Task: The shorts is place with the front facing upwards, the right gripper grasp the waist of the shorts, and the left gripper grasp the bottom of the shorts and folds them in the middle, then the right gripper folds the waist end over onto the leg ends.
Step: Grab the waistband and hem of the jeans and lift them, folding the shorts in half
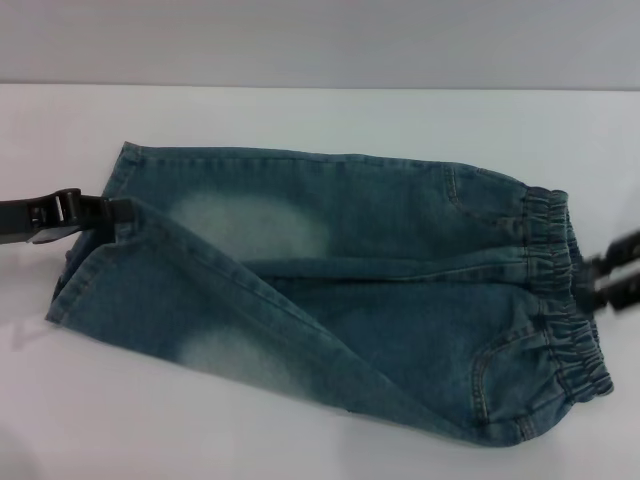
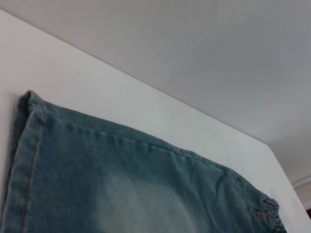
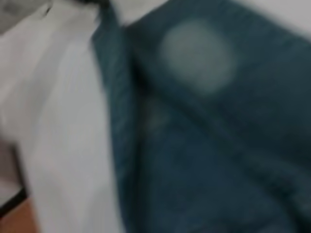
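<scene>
The shorts [image 1: 400, 300] lie front up on the white table [image 1: 300, 115], blue-green denim with a pale patch on each leg. The leg ends [image 1: 90, 265] point left and the gathered waist [image 1: 560, 300] points right. My left gripper [image 1: 124, 212] reaches in from the left edge and is shut on the bottom of the shorts, midway along the hems. A diagonal ridge runs from that grip toward the near waist corner. At the right edge, my right gripper [image 1: 590, 278] is open at the middle of the waistband. The left wrist view shows a stitched hem [image 2: 26, 160]. The right wrist view shows blurred denim [image 3: 204, 145].
Bare white table surrounds the shorts, with a grey wall [image 1: 320, 40] behind its far edge. In the right wrist view the table's edge and a strip of brown floor [image 3: 19, 218] show beside the cloth.
</scene>
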### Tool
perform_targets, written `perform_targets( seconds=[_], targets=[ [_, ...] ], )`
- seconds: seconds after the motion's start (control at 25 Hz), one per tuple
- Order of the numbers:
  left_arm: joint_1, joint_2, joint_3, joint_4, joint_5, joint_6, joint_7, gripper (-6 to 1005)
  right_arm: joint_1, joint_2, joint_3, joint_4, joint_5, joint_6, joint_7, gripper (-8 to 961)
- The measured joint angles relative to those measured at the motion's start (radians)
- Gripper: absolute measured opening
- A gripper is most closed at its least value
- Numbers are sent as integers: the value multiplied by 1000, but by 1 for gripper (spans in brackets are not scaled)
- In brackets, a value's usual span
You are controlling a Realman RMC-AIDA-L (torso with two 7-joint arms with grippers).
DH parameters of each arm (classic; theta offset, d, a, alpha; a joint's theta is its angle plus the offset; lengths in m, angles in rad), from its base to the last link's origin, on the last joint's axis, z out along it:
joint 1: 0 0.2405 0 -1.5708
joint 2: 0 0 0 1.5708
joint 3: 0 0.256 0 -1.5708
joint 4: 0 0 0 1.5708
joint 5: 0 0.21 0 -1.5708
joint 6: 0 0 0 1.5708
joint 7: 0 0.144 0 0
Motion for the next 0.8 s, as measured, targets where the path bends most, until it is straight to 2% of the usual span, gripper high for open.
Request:
perform_targets(
  seconds=[0.12, 0.16, 0.32, 0.64, 0.8],
  targets=[
    [-2, -1, 0, 0, 0, -1, 3, 32, 6, 40, -31, -2, -80, -48, -37, 569],
    [-2, -1, 0, 0, 0, -1, 3, 32, 6, 40, -31, -2, -80, -48, -37, 569],
    [-2, 2, 0, 1, 0, -2, 3, 33, 15, 70, -32, -7, -185, -51, -38, 569],
    [0, 4, 0, 10, 1, -7, 3, 35, 22, 74, -32, -7, -261, -41, -21, 569],
    [0, 2, 0, 11, 3, -14, 3, 36, 29, 84, -34, -7, -303, -39, -11, 570]
  ],
)
